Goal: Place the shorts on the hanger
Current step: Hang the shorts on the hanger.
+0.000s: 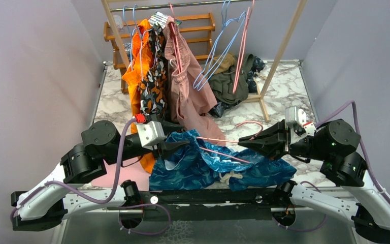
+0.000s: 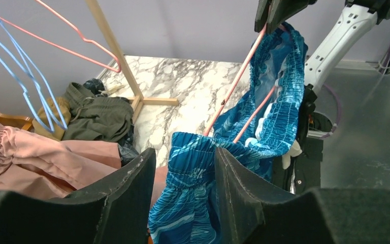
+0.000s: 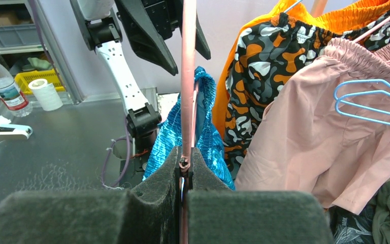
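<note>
Grey-veined marble table (image 1: 289,96), lilac walls (image 1: 30,61), wooden rack (image 1: 286,41) at far end, right gripper (image 3: 184,155) clamped on hanger (image 3: 188,76), left gripper (image 2: 184,152) straddling shorts (image 2: 193,203), can't tell if gripping.

- A robotics lab test cell: a left arm (image 1: 81,152) and a right arm (image 1: 335,147) bolted at the edge of a marble-patterned counter (image 1: 284,86), boxed in by plain lilac walls (image 1: 30,61).
- A wooden clothes rail (image 1: 283,46) stands on it.
- A second, grey counter (image 3: 56,147) holds a water bottle (image 3: 2,84), a white roll (image 3: 45,94) and a yellow basket (image 3: 38,76).

The shorts (image 2: 279,112) on the hanger (image 2: 233,84) hang between the parted fingers (image 2: 127,193).
</note>
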Tool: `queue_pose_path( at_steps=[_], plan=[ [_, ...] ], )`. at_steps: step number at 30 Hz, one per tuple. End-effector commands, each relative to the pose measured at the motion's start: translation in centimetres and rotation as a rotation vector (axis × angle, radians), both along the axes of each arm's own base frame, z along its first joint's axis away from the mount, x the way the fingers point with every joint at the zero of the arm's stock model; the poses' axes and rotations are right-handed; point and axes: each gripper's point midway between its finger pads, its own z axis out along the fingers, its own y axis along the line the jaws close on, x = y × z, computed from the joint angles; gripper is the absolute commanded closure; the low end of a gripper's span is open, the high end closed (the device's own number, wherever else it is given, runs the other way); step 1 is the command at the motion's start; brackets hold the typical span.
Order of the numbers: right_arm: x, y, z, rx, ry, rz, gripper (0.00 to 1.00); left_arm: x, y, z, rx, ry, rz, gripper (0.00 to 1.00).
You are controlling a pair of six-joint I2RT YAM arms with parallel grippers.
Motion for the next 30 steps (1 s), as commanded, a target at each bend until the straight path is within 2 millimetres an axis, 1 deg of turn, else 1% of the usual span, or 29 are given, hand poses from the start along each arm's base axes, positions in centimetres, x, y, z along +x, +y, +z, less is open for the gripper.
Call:
queue_pose_path(
  at_steps=[1,5,8,10,14,18,19,21,26,30],
  plan=[
    [-0.3,-0.4,1.6,0.047,-0.037,-0.001,0.99,1.0,-0.3,-1.2,0.042,-0.015,0.037,0.51],
    [-0.3,-0.3,1.5,0.043,-0.034,0.004,0.99,1.0,-0.8,-1.8,0.058,-0.01,0.023,0.53],
    [-0.4,-0.3,1.4,0.043,-0.034,0.007,0.99,0.9,-1.2,-2.2,0.072,-0.004,0.013,0.57],
    [-0.4,-0.3,1.4,0.044,-0.036,0.007,0.99,0.9,-1.4,-2.3,0.078,-0.002,0.006,0.61],
    [-0.3,-0.3,1.2,0.041,-0.034,0.005,0.99,0.8,-1.6,-2.4,0.081,-0.003,-0.007,0.73],
    [-0.1,-0.2,0.9,0.035,-0.032,-0.001,0.99,0.6,-1.7,-1.8,0.061,-0.008,-0.019,0.78],
    [-0.1,-0.2,0.9,0.034,-0.032,-0.003,0.99,0.4,-1.7,-1.6,0.053,-0.01,-0.025,0.81],
    [0.0,-0.2,0.8,0.03,-0.031,-0.006,0.99,0.3,-1.7,-1.2,0.039,-0.011,-0.033,0.84],
    [0.2,-0.1,0.7,0.026,-0.032,-0.013,0.99,-0.3,-1.6,-0.2,0.002,-0.02,-0.055,0.85],
    [0.2,-0.1,0.6,0.024,-0.032,-0.015,0.99,-0.7,-1.6,0.5,-0.024,-0.024,-0.076,0.89]
  ],
)
